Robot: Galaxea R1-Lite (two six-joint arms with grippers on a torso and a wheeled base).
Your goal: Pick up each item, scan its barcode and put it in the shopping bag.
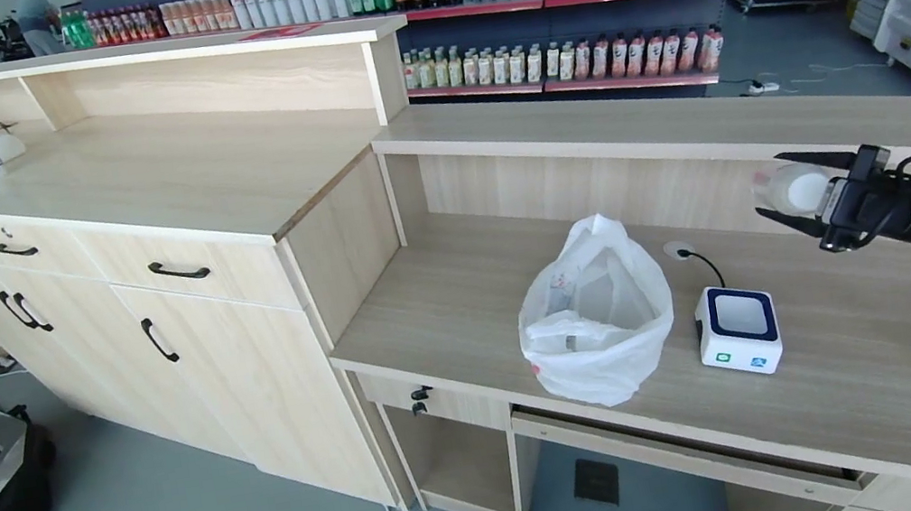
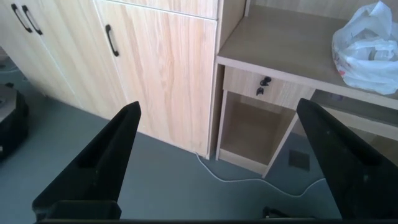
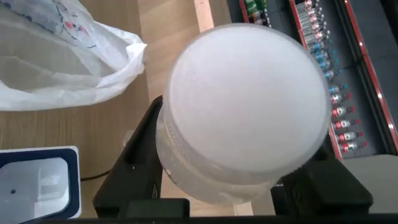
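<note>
Right gripper [image 1: 773,185] clamps the white-lidded jar [image 3: 249,106] over the desk [image 1: 844,340], near scanner [image 1: 738,328] and shopping bag [image 1: 598,315]; left wrist view adds left gripper [image 2: 219,106], fingers spread, above floor [image 2: 180,180] by cabinet [image 2: 168,68].

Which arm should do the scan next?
Right. The right hand grips the white-lidded container above the desk, near the scanner; the left hand is open and empty, off over the floor.
</note>
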